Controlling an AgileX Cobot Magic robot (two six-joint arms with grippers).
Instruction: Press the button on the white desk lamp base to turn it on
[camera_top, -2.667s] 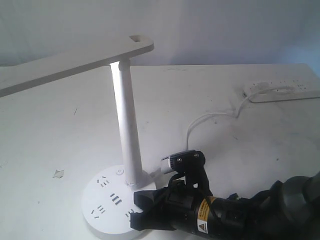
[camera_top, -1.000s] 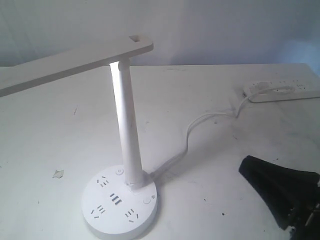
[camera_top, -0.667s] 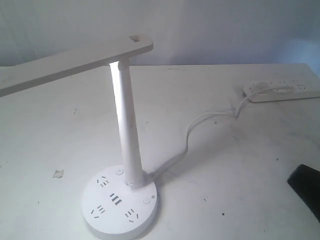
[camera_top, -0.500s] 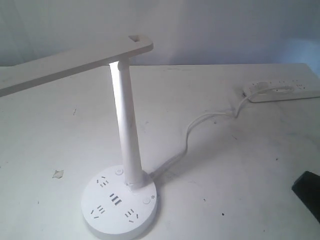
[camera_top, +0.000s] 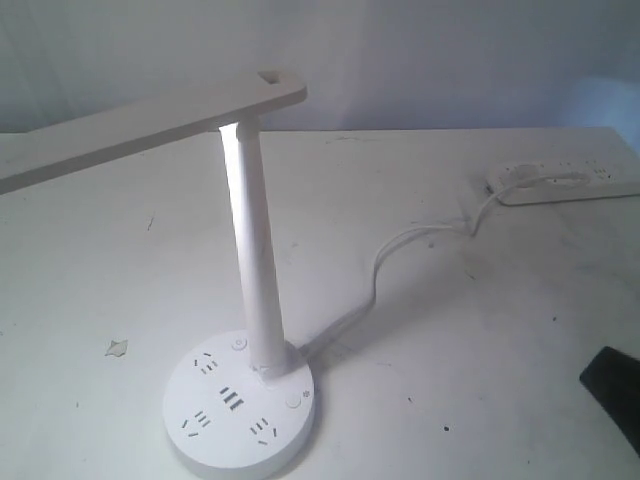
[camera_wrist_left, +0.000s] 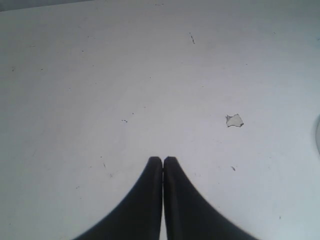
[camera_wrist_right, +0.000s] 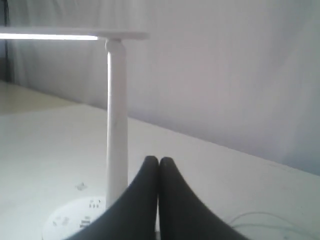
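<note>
The white desk lamp base (camera_top: 215, 420) lies at the front of the table, its tall post (camera_top: 255, 270) glowing on one side. The button (camera_top: 293, 400) sits on the base's right part, beside a tiny sun mark, uncovered. My right gripper (camera_top: 608, 384) shows only as a dark tip at the right edge, well away from the base. In the right wrist view this gripper (camera_wrist_right: 159, 160) is shut and empty, facing the post (camera_wrist_right: 116, 125) and the base (camera_wrist_right: 65, 220); the lamp head's strip (camera_wrist_right: 50, 36) shines bright. My left gripper (camera_wrist_left: 163, 159) is shut over bare table.
The lamp head (camera_top: 150, 125) overhangs the left half of the table. A white cord (camera_top: 400, 245) runs from the base to a power strip (camera_top: 565, 182) at the back right. A small scrap (camera_top: 117, 347) lies left of the base, also seen as scrap (camera_wrist_left: 233, 120).
My right gripper has drawn back from the lamp base to the lower right edge of the exterior view, uncovering the button. Over the last half second it has kept moving.
</note>
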